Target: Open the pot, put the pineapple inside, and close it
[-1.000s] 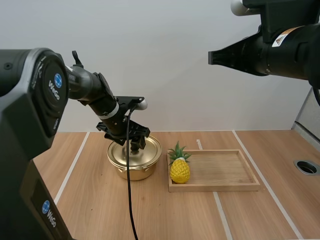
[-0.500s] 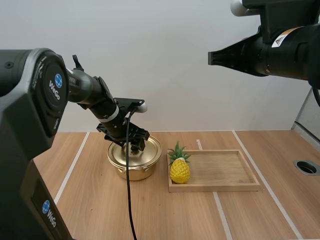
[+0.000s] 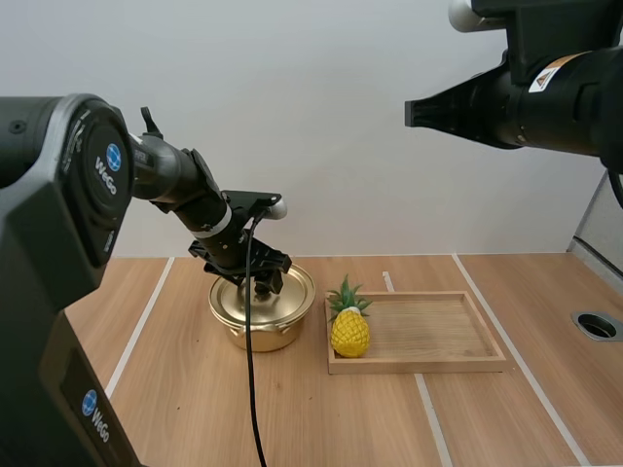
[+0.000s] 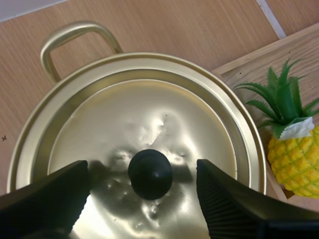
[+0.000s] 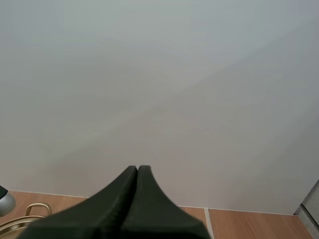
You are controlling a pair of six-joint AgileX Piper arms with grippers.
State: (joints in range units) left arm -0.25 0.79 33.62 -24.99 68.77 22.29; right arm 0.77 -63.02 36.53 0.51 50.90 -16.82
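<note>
A gold pot (image 3: 261,309) with its lid (image 4: 144,134) on stands left of the wooden tray (image 3: 428,336). My left gripper (image 3: 261,283) hangs right over the lid, open, its fingers (image 4: 50,196) standing on both sides of the black knob (image 4: 150,173) with a gap to it. The yellow pineapple (image 3: 349,329) with green leaves stands at the tray's left end, close beside the pot (image 4: 149,64); its side (image 4: 296,159) is near the pot's rim. My right gripper (image 5: 136,170) is held high above the table, shut on nothing, pointing left (image 3: 413,112).
White tape lines (image 3: 141,321) run across the wooden table. A round metal hole (image 3: 596,325) sits at the far right edge. The rest of the tray is bare.
The left gripper has sunk slightly toward the lid between one second ago and half a second ago, then held still. The right arm has not moved.
</note>
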